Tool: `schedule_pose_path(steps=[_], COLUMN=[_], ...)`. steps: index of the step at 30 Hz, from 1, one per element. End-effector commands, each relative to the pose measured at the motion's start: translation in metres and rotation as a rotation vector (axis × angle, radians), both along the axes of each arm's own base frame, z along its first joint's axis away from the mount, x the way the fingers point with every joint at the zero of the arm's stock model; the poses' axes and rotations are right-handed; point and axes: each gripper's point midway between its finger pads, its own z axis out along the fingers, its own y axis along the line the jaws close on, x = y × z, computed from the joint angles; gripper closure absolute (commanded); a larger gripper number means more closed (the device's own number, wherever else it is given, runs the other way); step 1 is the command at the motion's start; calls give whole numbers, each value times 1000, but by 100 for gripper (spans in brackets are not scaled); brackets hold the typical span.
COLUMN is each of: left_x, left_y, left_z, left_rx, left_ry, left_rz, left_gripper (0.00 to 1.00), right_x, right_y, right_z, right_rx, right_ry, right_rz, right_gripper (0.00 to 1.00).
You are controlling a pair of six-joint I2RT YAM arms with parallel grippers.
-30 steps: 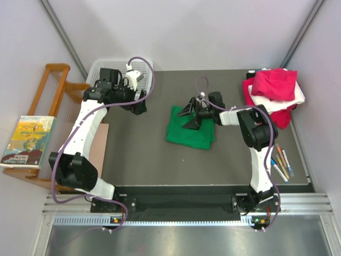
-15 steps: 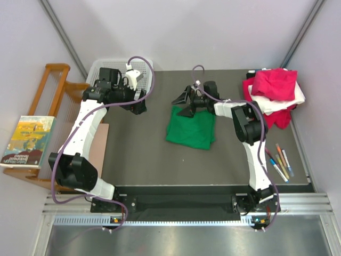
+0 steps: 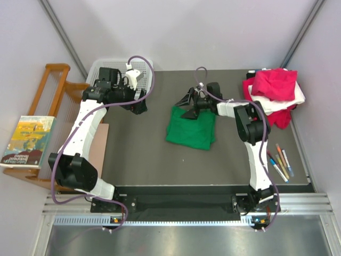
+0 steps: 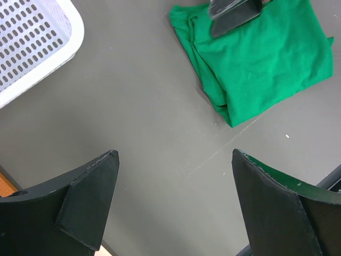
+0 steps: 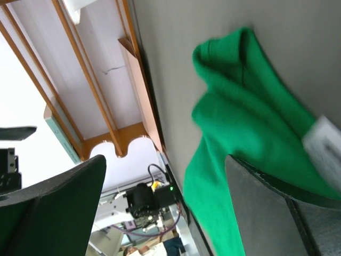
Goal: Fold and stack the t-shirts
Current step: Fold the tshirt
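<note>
A folded green t-shirt [image 3: 191,129] lies mid-table, and the left wrist view shows it as a neat rectangle [image 4: 261,58]. My right gripper [image 3: 185,105] hovers open at the shirt's far edge, tilted on its side, holding nothing. In the right wrist view the green cloth [image 5: 240,122] lies just beside one finger [image 5: 277,202]. My left gripper [image 3: 137,105] hangs open over bare table to the left [image 4: 173,160]. At the far right, magenta-pink [image 3: 274,82], white [image 3: 299,97] and red [image 3: 281,118] t-shirts sit in a heap.
A white mesh basket [image 3: 101,66] stands at the back left, its corner also in the left wrist view [image 4: 32,42]. Coloured markers [image 3: 280,162] lie near the right edge. A wooden rack [image 3: 53,90] and a book [image 3: 26,141] sit off the table's left.
My right gripper has moved off the top of the green shirt toward its far edge and stays open. The left arm has not moved.
</note>
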Motion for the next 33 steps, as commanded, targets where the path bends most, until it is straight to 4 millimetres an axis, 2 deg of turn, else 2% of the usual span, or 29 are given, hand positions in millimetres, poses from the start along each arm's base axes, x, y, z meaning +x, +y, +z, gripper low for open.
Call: schedule_pose_path(steps=[1, 6, 9, 10, 18, 20, 23, 27, 30, 31, 33], left_x=[-6, -6, -5, -5, -5, -5, -6, -6, -7, -7, -8], left_y=[-3, -4, -4, -4, -3, -3, -3, -3, -5, -5, -4], left_z=[26, 20, 19, 20, 21, 20, 18, 18, 22, 22, 24], left_rx=[-30, -32, -33, -34, -31, -29, -28, -31, -40, -41, -40], left_ry=[-68, -58, -54, -57, -56, -53, -47, -45, -51, -51, -57], left_rz=[-16, -19, -19, -19, -8, -8, -8, -8, -12, -13, -13], left_gripper=[9, 9, 9, 9, 9, 9, 9, 9, 9, 9, 9], right_x=[0, -23, -32, -33, -31, -29, -27, -26, -18, -20, -24], right_y=[-42, -77, -93, -97, -100, -101, -103, -116, -155, -172, -186], right_z=[66, 59, 43, 31, -19, -25, -15, 38, 57, 50, 48], right_rx=[-29, -88, -80, -80, -83, -93, -90, -83, -173, -218, -279], right_ry=[-169, -205, -173, -150, -34, -28, -49, -153, -218, -208, -220], right_rz=[-52, -83, -113, -120, -134, -133, -133, -163, -269, -294, -338], right_gripper=[7, 6, 7, 7, 7, 7, 7, 6, 6, 6, 5])
